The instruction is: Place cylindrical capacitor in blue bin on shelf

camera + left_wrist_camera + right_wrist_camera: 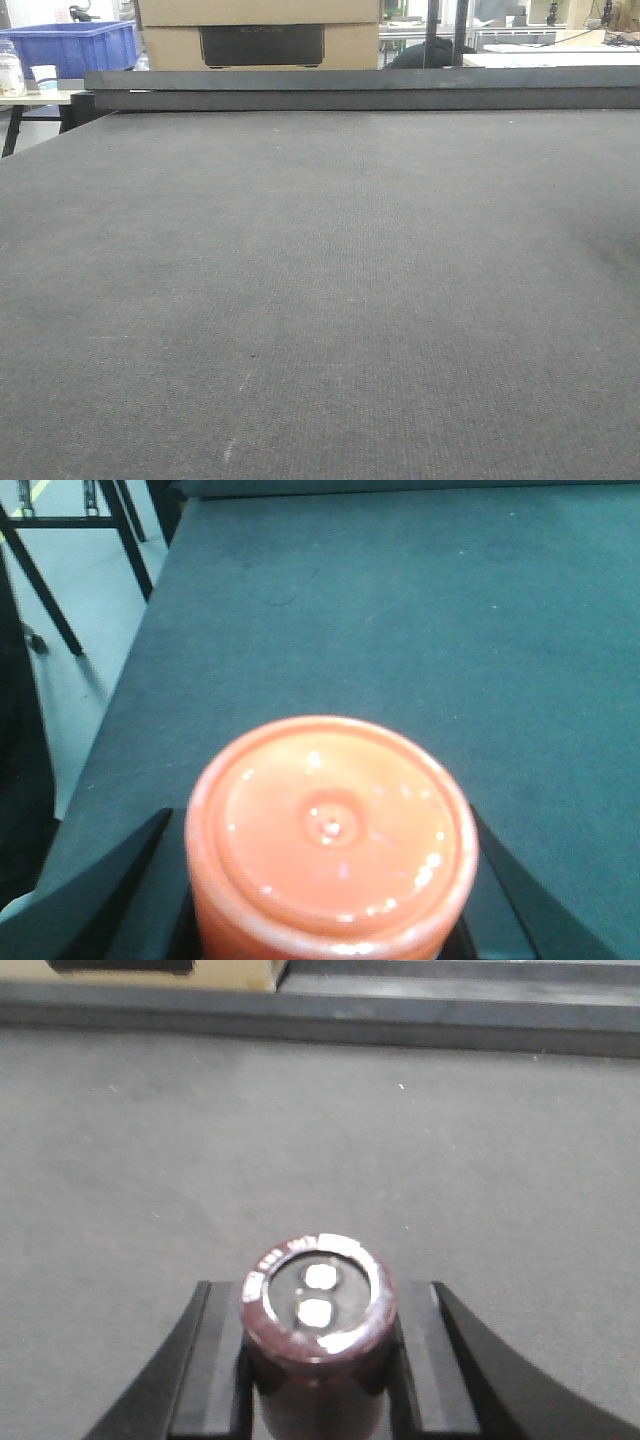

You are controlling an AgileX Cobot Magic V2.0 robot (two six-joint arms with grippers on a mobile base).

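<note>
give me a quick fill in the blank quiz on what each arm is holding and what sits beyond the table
1. The left pincer holds an ___ cylinder.
2. The maroon cylinder in the right pincer shows ___ pale terminals on its end.
3. In the front view, a ___ bin stands at the far left, beyond the table.

Missing words: orange; two; blue

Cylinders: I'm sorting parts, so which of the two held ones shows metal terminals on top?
The maroon cylinder in the right gripper: two silver terminals sit in its top. The orange cylinder in the left gripper has a smooth cap.
</note>
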